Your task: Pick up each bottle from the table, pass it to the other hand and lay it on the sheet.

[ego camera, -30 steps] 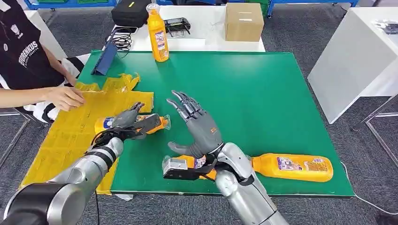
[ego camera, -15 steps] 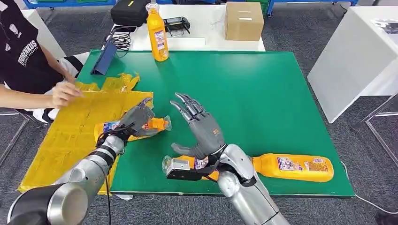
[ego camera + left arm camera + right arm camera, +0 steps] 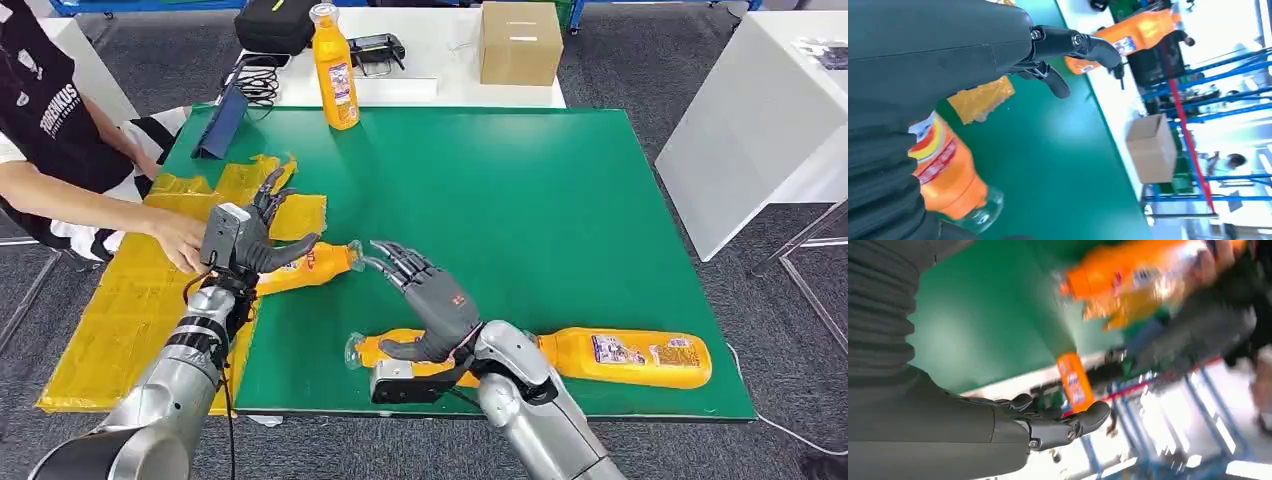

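Note:
An orange bottle (image 3: 305, 268) lies across the edge of the yellow sheet (image 3: 120, 310), its cap end on the green table (image 3: 560, 200). My left hand (image 3: 248, 235) hovers well above its sheet end, fingers spread and holding nothing. In the left wrist view the bottle (image 3: 945, 172) lies beside that hand (image 3: 948, 60). My right hand (image 3: 428, 300) is open above a second bottle (image 3: 385, 350) lying near the front edge. A third bottle (image 3: 625, 357) lies to its right. A fourth bottle (image 3: 337, 68) stands upright at the back. The right wrist view shows my right hand (image 3: 998, 425).
A person's hand (image 3: 182, 240) rests on the sheet, close to my left hand. A blue tablet stand (image 3: 222, 125) leans at the table's back left. On the white table behind are a cardboard box (image 3: 520, 45) and a black bag (image 3: 275, 25).
My left hand has lifted away from the bottle with fingers spread. My right hand has sunk and tipped forward. The person's hand slid along the sheet toward my left hand.

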You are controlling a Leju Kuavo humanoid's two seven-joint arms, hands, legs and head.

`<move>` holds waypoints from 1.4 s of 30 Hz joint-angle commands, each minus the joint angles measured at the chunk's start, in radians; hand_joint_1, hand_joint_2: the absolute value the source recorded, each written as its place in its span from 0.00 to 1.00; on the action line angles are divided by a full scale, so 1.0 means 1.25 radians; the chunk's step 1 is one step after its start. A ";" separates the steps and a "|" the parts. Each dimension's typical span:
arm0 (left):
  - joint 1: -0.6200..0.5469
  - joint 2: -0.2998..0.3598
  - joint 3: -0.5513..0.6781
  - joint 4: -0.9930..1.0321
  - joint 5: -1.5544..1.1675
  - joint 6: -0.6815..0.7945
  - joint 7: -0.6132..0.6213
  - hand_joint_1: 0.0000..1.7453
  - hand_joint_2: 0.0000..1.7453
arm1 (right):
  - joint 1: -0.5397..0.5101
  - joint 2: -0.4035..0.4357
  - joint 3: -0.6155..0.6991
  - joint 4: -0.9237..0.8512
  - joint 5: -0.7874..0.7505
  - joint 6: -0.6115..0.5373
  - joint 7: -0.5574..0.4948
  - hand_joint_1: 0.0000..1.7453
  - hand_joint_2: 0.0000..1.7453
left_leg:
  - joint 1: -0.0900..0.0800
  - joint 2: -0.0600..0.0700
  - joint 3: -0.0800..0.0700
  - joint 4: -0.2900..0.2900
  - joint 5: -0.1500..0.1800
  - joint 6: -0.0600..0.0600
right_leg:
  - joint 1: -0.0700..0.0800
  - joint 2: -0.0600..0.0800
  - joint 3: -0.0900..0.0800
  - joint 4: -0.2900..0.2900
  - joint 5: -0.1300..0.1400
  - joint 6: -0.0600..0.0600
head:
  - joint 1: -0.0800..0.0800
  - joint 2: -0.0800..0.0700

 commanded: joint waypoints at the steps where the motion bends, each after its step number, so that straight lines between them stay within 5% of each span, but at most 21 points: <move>1: 0.044 0.013 -0.112 -0.084 0.042 0.012 0.003 0.00 1.00 | -0.049 -0.167 0.088 0.100 -0.075 0.081 -0.082 0.00 1.00 | 0.000 -0.001 0.001 -0.001 0.000 0.001 | 0.000 -0.002 0.002 -0.002 0.000 0.001 | 0.000 0.000; 11: 0.054 0.017 -0.154 -0.075 0.054 0.034 0.003 0.00 1.00 | -0.025 -0.231 0.072 0.076 -0.112 0.096 -0.092 0.00 1.00 | 0.000 -0.002 0.001 -0.001 0.000 0.001 | 0.000 -0.003 0.002 -0.002 0.000 0.000 | 0.000 0.000; 29: 0.045 0.010 -0.177 -0.060 0.062 0.043 0.003 0.00 1.00 | -0.044 -0.230 0.081 0.102 -0.098 0.096 -0.074 0.00 1.00 | -0.001 0.000 0.000 0.000 0.000 0.001 | -0.001 -0.001 -0.001 -0.001 0.000 0.000 | 0.000 0.000; 42: 0.014 -0.007 -0.204 -0.028 0.073 0.056 0.003 0.00 1.00 | -0.165 -0.065 0.176 0.400 0.012 0.019 0.015 0.00 1.00 | 0.000 0.002 0.001 -0.001 0.000 0.001 | 0.000 0.001 0.000 -0.001 0.001 0.000 | 0.000 0.000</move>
